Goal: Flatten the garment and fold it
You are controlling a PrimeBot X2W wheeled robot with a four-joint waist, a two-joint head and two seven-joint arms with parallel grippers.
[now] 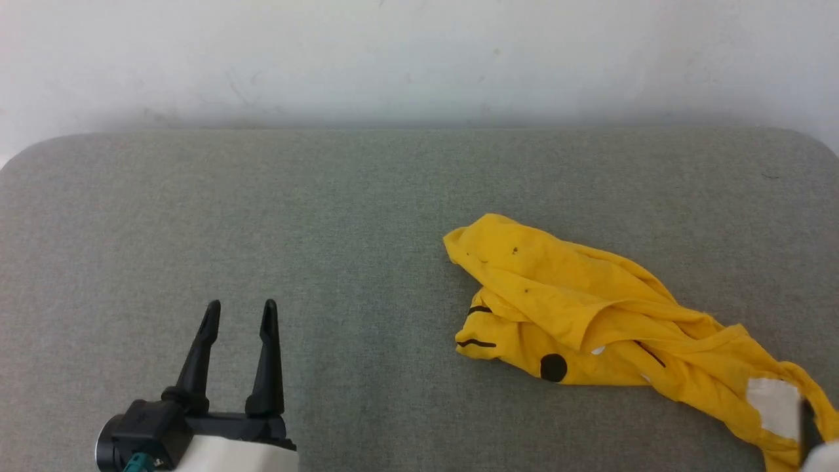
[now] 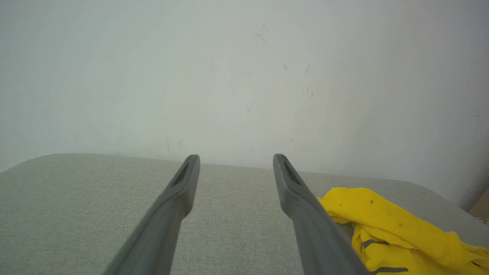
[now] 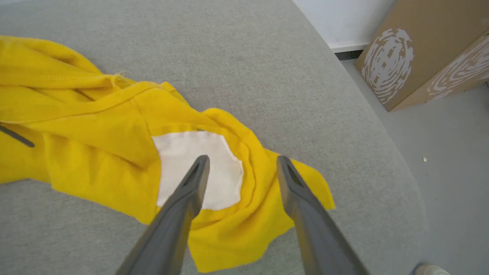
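Observation:
The garment (image 1: 590, 308), a crumpled mustard-yellow T-shirt, lies in a heap on the right half of the grey padded table (image 1: 328, 229). A black dot, black stripes and a white patch show on it. My left gripper (image 1: 241, 305) is open at the lower left, well clear of the cloth. From the left wrist, the garment (image 2: 393, 225) lies to the right of that open gripper (image 2: 236, 156). My right gripper (image 3: 242, 158) is open just above the near-right end of the garment (image 3: 95, 126), one finger over the white patch (image 3: 183, 152), nothing gripped. One dark right finger (image 1: 805, 423) shows at the corner.
A white wall (image 1: 419, 59) runs along the table's far edge. Off the table's rounded right end are grey floor (image 3: 450, 183) and printed cardboard boxes (image 3: 412, 57). Bare table surface stretches left of and behind the garment.

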